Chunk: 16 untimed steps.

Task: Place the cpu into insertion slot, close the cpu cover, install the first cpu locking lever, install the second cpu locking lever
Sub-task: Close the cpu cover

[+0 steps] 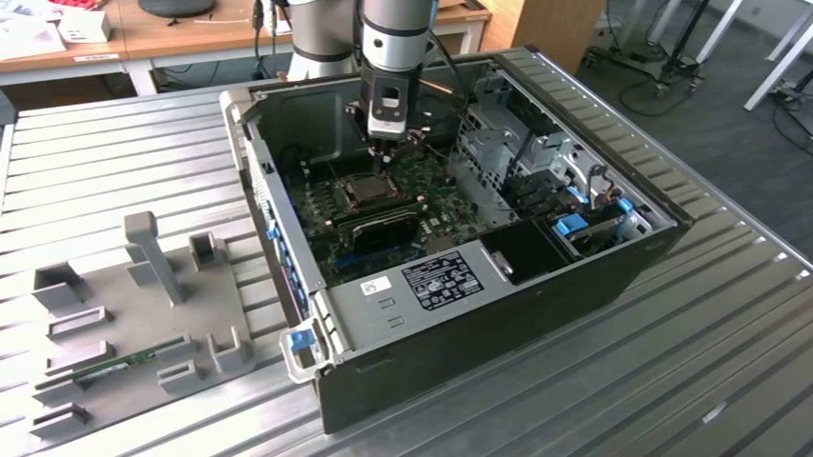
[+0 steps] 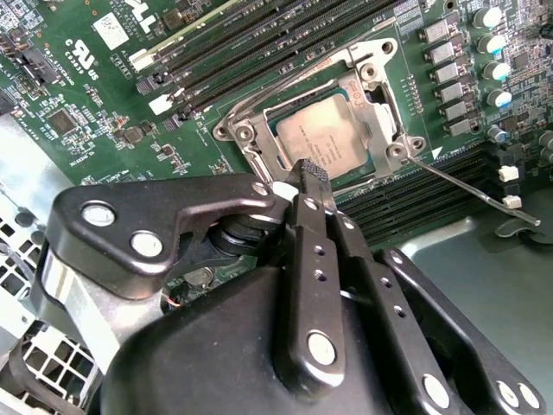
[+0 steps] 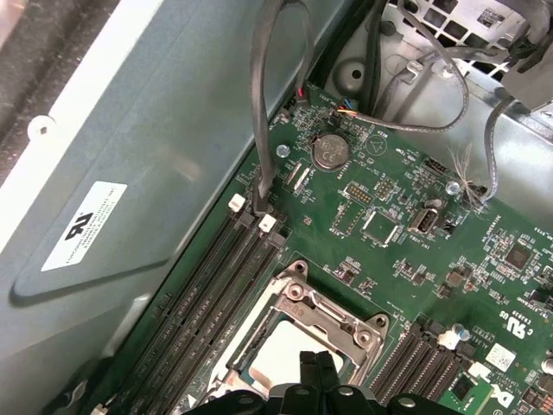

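Exterior view: end effector [image 1: 381, 152] low inside the open case [image 1: 508, 314] on the desk [image 1: 114, 143], above the socket [image 1: 368, 190]; walls close round the arm.

Second wrist view: fingers [image 2: 309, 216] pressed together, nothing seen pinched, tip over the chip [image 2: 327, 138], seated under what looks a lowered cover [image 2: 259, 145]. One wire lever [image 2: 467, 184] juts free: likely lever step, calling for fine contact on thin wire.

First wrist view: memory slots [image 3: 216, 285] and a cable [image 3: 257, 112] crowd one side.

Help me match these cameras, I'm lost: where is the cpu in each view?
Exterior view: the cpu lies just below the gripper.
Second wrist view: cpu framed by the silvery cpu cover, just past the gripper.
First wrist view: cpu within the cpu cover, partly behind the gripper.
Shared landmark: the memory slots alongside.
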Motion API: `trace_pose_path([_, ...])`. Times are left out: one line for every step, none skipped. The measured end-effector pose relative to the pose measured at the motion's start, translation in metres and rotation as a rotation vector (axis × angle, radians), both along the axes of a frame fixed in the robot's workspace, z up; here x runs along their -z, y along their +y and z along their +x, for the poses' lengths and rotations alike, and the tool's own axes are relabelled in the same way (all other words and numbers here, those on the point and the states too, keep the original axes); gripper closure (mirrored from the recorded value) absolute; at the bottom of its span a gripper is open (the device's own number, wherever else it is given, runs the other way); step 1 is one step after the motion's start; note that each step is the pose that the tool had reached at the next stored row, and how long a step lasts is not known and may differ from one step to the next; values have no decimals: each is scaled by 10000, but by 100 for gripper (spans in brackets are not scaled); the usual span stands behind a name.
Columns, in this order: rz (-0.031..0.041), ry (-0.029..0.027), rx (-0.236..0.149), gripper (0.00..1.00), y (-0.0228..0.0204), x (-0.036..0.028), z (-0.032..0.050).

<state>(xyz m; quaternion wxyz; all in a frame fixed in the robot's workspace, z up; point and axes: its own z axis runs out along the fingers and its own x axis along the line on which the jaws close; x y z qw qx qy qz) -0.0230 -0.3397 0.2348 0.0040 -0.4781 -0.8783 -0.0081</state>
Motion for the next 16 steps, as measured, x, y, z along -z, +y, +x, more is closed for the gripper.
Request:
trace_pose_path([0,0,-1,90,0,0,0])
trace_pose_path([0,0,-2,90,0,0,0])
trace_pose_path([0,0,-2,90,0,0,0])
trace_pose_path([0,0,-3,90,0,0,0])
trace_pose_path([0,0,-3,90,0,0,0])
trace_pose_path([0,0,-4,90,0,0,0])
trace_pose_path([0,0,-5,90,0,0,0])
trace_pose_path([0,0,-5,90,0,0,0])
trace_pose_path([0,0,-6,90,0,0,0])
trace_pose_path([0,0,-7,90,0,0,0])
trace_pose_path([0,0,-20,90,0,0,0])
trace_pose_path([1,0,-49,90,0,0,0])
trace_pose_path([0,0,-93,90,0,0,0])
trace_pose_path([0,0,-150,90,0,0,0])
trace_pose_path([0,0,-220,90,0,0,0])
trace_pose_path([0,0,-294,90,0,0,0])
